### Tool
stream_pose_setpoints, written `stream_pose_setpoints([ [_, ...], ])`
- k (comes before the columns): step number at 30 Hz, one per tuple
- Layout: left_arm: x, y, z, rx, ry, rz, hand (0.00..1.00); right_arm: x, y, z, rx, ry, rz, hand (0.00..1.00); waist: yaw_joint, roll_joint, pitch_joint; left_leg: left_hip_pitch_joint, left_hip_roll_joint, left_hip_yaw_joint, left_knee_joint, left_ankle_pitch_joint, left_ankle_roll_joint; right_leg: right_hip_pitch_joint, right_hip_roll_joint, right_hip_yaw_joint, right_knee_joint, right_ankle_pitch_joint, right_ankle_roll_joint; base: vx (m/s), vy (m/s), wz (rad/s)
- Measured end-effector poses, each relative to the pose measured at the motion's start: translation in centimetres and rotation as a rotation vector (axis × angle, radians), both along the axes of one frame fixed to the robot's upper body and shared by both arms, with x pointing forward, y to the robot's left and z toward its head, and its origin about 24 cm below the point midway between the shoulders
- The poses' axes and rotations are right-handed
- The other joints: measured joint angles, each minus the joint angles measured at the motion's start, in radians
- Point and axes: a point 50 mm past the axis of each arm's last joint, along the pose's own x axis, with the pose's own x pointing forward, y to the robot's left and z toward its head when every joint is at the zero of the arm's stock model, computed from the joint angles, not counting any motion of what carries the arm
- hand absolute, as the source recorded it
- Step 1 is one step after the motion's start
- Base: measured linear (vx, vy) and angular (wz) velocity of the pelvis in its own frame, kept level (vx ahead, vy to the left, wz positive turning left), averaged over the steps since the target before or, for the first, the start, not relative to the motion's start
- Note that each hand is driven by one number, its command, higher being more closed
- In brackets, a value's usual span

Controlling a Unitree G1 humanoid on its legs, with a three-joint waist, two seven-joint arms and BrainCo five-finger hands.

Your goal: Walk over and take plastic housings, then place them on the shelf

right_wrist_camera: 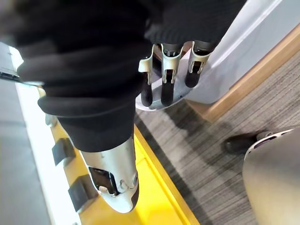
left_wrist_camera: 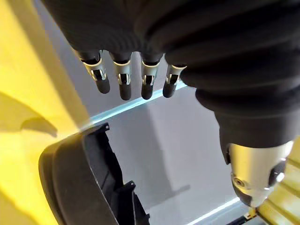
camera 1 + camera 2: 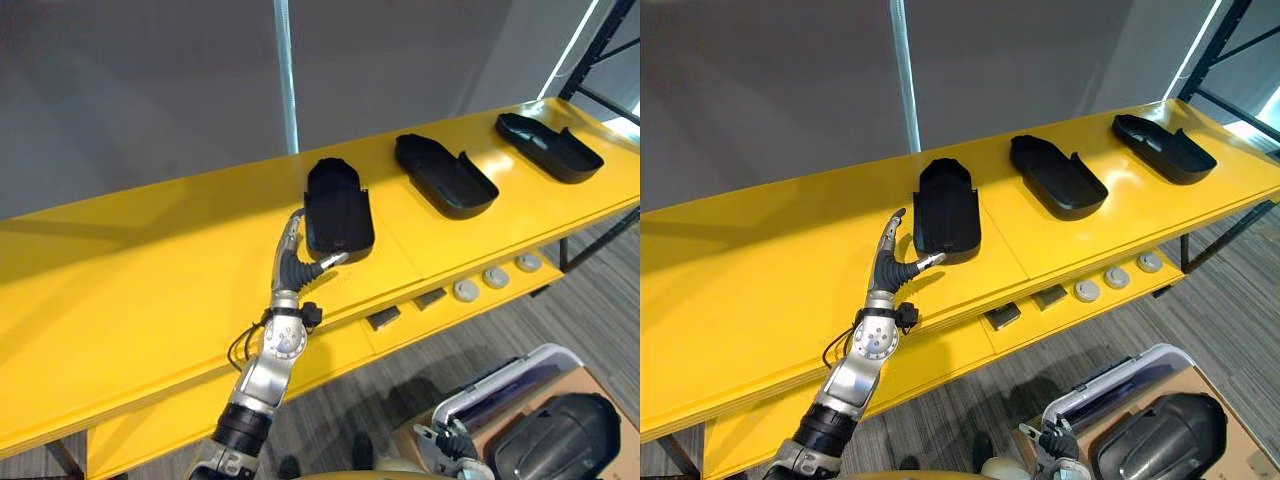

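Left hand point(image 3: 296, 266) released, fingers straight, just beside the black housing point(image 3: 338, 210) near the yellow shelf's point(image 3: 150, 290) front edge, second housing point(image 3: 445, 176) and third housing point(image 3: 548, 147) toward its right end, right hand point(image 1: 167, 70) slack and empty, low above the carpet point(image 1: 211, 140).

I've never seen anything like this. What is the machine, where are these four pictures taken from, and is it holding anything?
This is a humanoid robot. Two pictures come from cameras in its head, looking down; two from cameras on its wrists. On the yellow shelf lie the nearest housing, middle housing and far housing, all black plastic. The left hand is open beside the nearest housing, thumb at its edge, gripping nothing. The right hand hangs open and empty above the floor.
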Motion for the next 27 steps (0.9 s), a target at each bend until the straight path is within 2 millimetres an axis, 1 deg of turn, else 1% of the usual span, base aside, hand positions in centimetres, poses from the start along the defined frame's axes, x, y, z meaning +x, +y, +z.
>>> stream_pose_setpoints([
  [2,-0.7,-0.3,-0.1,0.041,-0.017,-0.022,0.00,0.0,0.0,0.0,0.000,0.000,0.001,0.00,0.013,0.000,0.000,0.000,-0.001,-0.001,0.000,0.000,0.000,0.000,0.000,0.000,0.000,0.000,0.000,0.00,0.000,0.00],
  [4,-1.7,-1.2,-0.1,0.053,-0.026,-0.072,0.00,-0.1,0.0,-0.1,0.000,0.004,0.001,0.00,0.021,0.000,0.000,-0.001,-0.001,-0.003,0.000,0.000,0.000,0.000,-0.001,-0.001,0.000,0.000,0.000,0.00,0.000,0.03],
  [5,-2.4,-1.7,-0.3,0.057,-0.032,-0.107,1.00,0.0,0.2,-0.1,0.001,0.003,0.008,0.00,0.022,-0.001,0.000,-0.002,-0.001,-0.007,0.000,0.000,0.000,0.000,-0.001,-0.004,0.000,0.000,0.000,-0.02,0.004,0.07],
  [6,-2.9,-2.3,-0.6,0.068,-0.024,-0.164,1.00,0.0,0.3,0.0,0.003,0.000,0.015,0.00,0.022,-0.001,0.000,-0.002,-0.001,-0.008,0.000,0.000,0.000,0.001,-0.001,-0.006,0.000,0.000,0.001,-0.03,0.005,0.06],
  [7,-3.1,-2.5,-0.8,0.075,-0.017,-0.183,1.00,0.1,0.3,0.0,0.003,-0.001,0.019,0.00,0.022,0.000,0.000,-0.003,-0.001,-0.008,0.000,0.000,0.000,0.000,-0.001,-0.007,0.000,-0.001,0.001,-0.06,0.009,0.02],
  [8,-3.7,-3.2,-1.3,0.083,0.018,-0.265,1.00,0.2,0.5,0.0,0.004,-0.004,0.027,0.00,0.022,0.000,0.000,-0.004,-0.001,-0.008,0.000,0.000,0.000,-0.001,-0.001,-0.007,0.000,-0.002,0.003,-0.05,0.005,0.00],
  [12,-4.3,-4.5,-1.8,0.073,0.068,-0.393,1.00,0.4,0.7,0.0,0.009,-0.007,0.044,0.00,0.021,0.000,-0.001,-0.010,-0.001,-0.007,0.000,0.000,0.000,-0.008,-0.001,-0.006,0.000,-0.004,0.006,-0.05,0.005,-0.01],
  [14,-4.4,-4.8,-2.2,0.071,0.091,-0.425,1.00,0.4,0.8,0.0,0.011,-0.006,0.046,0.00,0.020,0.002,-0.007,-0.017,-0.001,-0.006,0.000,0.000,0.000,-0.016,-0.001,-0.005,0.000,-0.004,0.006,-0.01,0.001,-0.02],
  [18,-4.6,-5.3,-4.0,0.100,0.166,-0.449,1.00,0.3,0.8,-0.1,0.012,0.000,0.046,0.00,0.019,0.009,-0.019,-0.016,0.000,-0.004,0.000,0.000,0.000,-0.018,0.000,0.000,0.000,-0.004,0.005,0.00,0.000,-0.01],
  [21,-4.0,-5.5,-4.7,0.132,0.191,-0.454,1.00,0.2,0.8,-0.1,0.012,0.002,0.047,0.00,0.019,0.007,-0.020,-0.017,0.000,0.001,0.000,0.000,0.000,-0.018,0.000,0.001,0.000,-0.002,0.004,0.00,0.000,0.00],
  [27,-1.7,-5.7,-4.0,0.183,0.161,-0.434,1.00,0.3,0.7,-0.1,0.011,0.001,0.045,0.00,0.014,0.005,-0.019,-0.014,0.000,0.016,0.000,0.000,0.000,-0.020,0.000,0.010,-0.001,-0.001,0.003,0.00,0.003,-0.05],
])
